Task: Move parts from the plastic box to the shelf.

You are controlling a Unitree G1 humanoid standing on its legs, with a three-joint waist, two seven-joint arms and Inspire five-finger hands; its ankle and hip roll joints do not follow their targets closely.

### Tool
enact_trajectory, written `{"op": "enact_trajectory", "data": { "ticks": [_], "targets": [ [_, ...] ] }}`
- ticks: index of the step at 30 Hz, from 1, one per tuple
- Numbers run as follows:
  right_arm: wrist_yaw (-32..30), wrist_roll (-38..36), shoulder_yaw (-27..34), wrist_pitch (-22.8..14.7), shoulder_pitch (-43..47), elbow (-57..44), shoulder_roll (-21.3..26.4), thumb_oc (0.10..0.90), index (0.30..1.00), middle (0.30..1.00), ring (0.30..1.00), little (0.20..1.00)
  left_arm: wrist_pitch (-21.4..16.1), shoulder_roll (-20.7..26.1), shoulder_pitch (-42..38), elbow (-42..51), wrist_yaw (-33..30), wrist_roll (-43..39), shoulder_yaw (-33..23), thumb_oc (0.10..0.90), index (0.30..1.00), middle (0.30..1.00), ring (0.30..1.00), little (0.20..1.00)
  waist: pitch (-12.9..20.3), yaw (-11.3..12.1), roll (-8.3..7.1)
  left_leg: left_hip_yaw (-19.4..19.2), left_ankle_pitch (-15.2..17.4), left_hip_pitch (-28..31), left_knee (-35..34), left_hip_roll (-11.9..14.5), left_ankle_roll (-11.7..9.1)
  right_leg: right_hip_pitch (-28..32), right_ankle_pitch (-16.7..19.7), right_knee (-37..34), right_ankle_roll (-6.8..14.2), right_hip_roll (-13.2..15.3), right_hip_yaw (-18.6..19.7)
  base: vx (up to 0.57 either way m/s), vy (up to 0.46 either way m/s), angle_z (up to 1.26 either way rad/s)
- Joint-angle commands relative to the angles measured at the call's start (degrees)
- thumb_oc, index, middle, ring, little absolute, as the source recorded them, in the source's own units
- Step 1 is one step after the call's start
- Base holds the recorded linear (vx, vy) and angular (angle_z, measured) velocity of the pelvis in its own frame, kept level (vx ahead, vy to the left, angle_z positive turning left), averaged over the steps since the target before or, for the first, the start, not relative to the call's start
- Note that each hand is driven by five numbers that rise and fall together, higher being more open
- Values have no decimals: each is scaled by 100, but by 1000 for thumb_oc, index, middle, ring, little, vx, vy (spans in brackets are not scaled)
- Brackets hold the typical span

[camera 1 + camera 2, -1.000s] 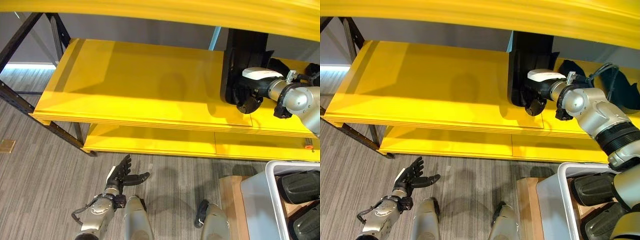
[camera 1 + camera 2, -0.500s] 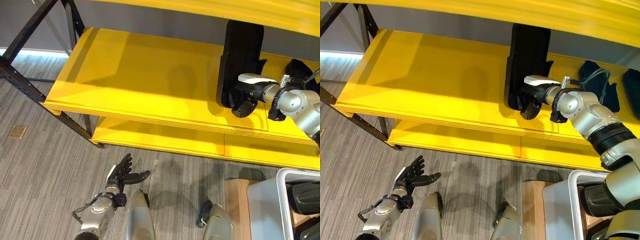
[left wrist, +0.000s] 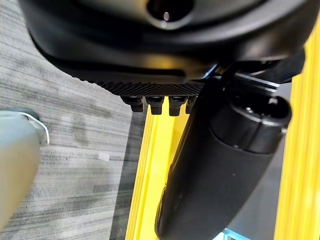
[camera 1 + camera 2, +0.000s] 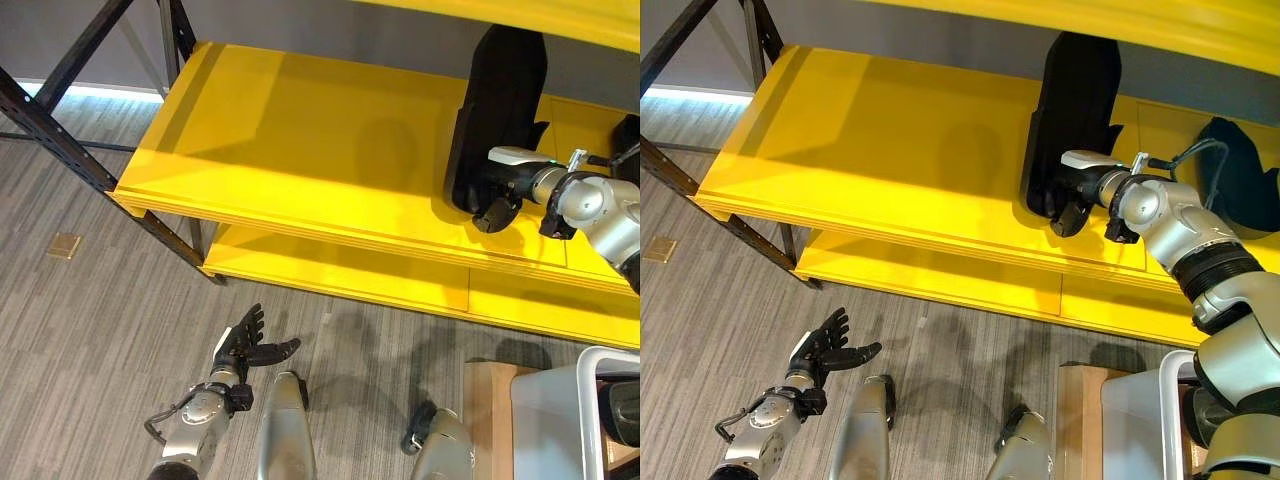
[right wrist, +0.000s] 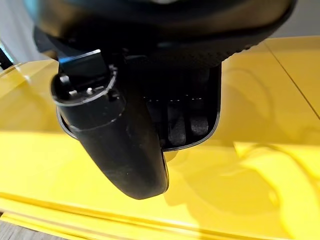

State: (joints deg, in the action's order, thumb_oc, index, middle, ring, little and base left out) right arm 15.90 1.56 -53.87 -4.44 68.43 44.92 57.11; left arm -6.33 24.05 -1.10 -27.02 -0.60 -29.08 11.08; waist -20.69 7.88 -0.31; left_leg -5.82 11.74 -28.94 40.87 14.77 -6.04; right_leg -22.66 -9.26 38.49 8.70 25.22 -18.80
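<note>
- Right hand [image 4: 1072, 200] is up on the yellow shelf [image 4: 300, 150], fingers and thumb curled round the foot of a tall black part [image 4: 495, 120] — standing upright, not yet let go.
- Another dark part [image 4: 1240, 185] already lies further right on the shelf.
- Left hand [image 4: 243, 345] hangs low over the floor, fingers spread, empty.
- Plastic box [image 4: 590, 420] sits at the near right — one black part [image 4: 625, 412] at least waiting inside.

black part [image 4: 497, 110]: top hidden behind upper shelf board | plastic box [image 4: 590, 420]: cut off at frame corner | right hand [image 4: 1070, 196]: fingertips hidden behind part

Left hand [image 3: 220, 170], fingers straight, over grey carpet [image 3: 65, 125] beside yellow shelf edge [image 3: 150, 175].
</note>
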Motion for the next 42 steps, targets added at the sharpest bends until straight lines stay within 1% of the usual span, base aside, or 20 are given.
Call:
{"op": "enact_trajectory", "data": {
  "ticks": [1, 5, 8, 18, 19, 20, 21, 22, 23, 26, 27, 28, 29, 30, 42],
  "targets": [
    [-464, -40, 271, -91, 1195, 242, 179, 400, 300, 300, 300, 300, -484, 376, -186, 495, 67, -200, 103, 900, 1000, 1000, 1000, 1000, 328, 107, 14, 82, 2, 106, 41, 218, -61, -61, -117, 459, -114, -78, 106, 0, 0, 0],
    [-491, 20, 294, -92, 1177, 397, 171, 400, 300, 300, 300, 300, -484, 374, -170, 460, 80, -215, 81, 900, 1000, 1000, 1000, 1000, 318, 113, 33, 92, -20, 74, 32, 223, -64, -84, -122, 471, -119, -79, 112, 0, 0, 0],
    [-470, 22, 295, -99, 1163, 332, 253, 400, 300, 300, 300, 300, -485, 367, -139, 451, 66, -211, 5, 900, 1000, 1000, 1000, 1000, 295, 98, 45, 105, -47, 44, 19, 236, -78, -137, -128, 501, -129, -84, 112, -12, -5, 1],
    [-378, 93, 298, -119, 1023, 372, 303, 400, 300, 300, 300, 300, -487, 391, -80, 459, 85, -189, -83, 900, 1000, 1000, 1000, 1000, 218, 92, 81, 152, -119, -67, 19, 289, -123, -241, -151, 546, -152, -134, 119, -11, -12, 0],
    [-376, 93, 295, -119, 1015, 372, 298, 400, 300, 300, 300, 300, -486, 391, -71, 456, 85, -189, -82, 900, 1000, 1000, 1000, 1000, 213, 99, 87, 171, 30, -11, 88, 308, -176, -196, -275, 621, -86, -140, 155, 0, 0, 0],
    [-352, 97, 335, -110, 965, 342, 306, 400, 300, 300, 300, 300, -477, 398, -67, 461, 93, -191, -101, 900, 1000, 1000, 1000, 1000, 206, 99, 83, 163, -127, -74, 1, 293, -129, -252, -146, 541, -149, -143, 117, -14, -15, 3],
    [-354, 104, 346, -110, 938, 345, 296, 400, 300, 300, 300, 300, -476, 401, -69, 468, 95, -185, -102, 900, 1000, 1000, 1000, 1000, 199, 100, 89, 165, -134, -80, -2, 293, -130, -253, -145, 541, -149, -149, 115, -13, -15, 7],
    [-353, 104, 344, -110, 930, 345, 291, 400, 300, 300, 300, 300, -475, 401, -60, 465, 95, -186, -101, 900, 1000, 1000, 1000, 1000, 198, 106, 93, 184, 11, -25, 62, 311, -183, -210, -266, 611, -83, -156, 150, -10, -17, 5],
    [-325, 111, 349, -110, 898, 349, 281, 400, 300, 300, 300, 300, -473, 406, -64, 460, 104, -178, -116, 900, 1000, 1000, 1000, 1000, 188, 109, 87, 171, -140, -83, -5, 301, -136, -259, -148, 536, -151, -160, 118, 0, 0, 0],
    [-239, 218, 289, -104, 829, 321, 268, 400, 300, 300, 300, 300, -461, 409, -54, 477, 110, -150, -127, 900, 1000, 1000, 1000, 1000, 165, 114, 88, 186, -136, -93, 18, 311, -131, -284, -171, 583, -163, -168, 117, 1, -11, 0],
    [-237, 217, 284, -104, 823, 322, 263, 420, 327, 327, 327, 327, -460, 408, -45, 474, 110, -151, -127, 900, 1000, 1000, 1000, 1000, 165, 118, 93, 205, 10, -39, 82, 328, -183, -242, -292, 654, -97, -174, 152, 75, -27, 1],
    [-183, 271, 229, -100, 812, 239, 279, 590, 566, 566, 566, 566, -459, 404, -20, 474, 115, -145, -156, 900, 1000, 1000, 1000, 1000, 155, 121, 87, 222, 32, -61, 122, 332, -177, -243, -318, 681, -101, -176, 147, 73, -21, 2],
    [-183, 271, 229, -100, 811, 238, 279, 639, 635, 635, 635, 635, -459, 404, -19, 474, 116, -145, -156, 900, 1000, 1000, 1000, 1000, 155, 120, 87, 223, 32, -63, 123, 332, -177, -243, -318, 681, -101, -176, 146, 0, 0, 0],
    [-160, 320, 193, -94, 807, 283, 278, 900, 1000, 1000, 1000, 1000, -448, 404, -29, 475, 119, -138, -157, 900, 1000, 1000, 1000, 1000, 152, 122, 80, 232, 36, -72, 125, 325, -178, -253, -326, 695, -98, -166, 143, 0, 0, 0],
    [110, 262, 144, -23, 735, 131, 358, 900, 1000, 1000, 1000, 1000, -402, 421, 23, 495, 149, -121, -212, 900, 1000, 1000, 1000, 1000, 121, 132, 51, 271, 6, -100, 79, 323, -187, -257, -317, 701, -100, -149, 126, 0, -1, 1]
  ]
}}
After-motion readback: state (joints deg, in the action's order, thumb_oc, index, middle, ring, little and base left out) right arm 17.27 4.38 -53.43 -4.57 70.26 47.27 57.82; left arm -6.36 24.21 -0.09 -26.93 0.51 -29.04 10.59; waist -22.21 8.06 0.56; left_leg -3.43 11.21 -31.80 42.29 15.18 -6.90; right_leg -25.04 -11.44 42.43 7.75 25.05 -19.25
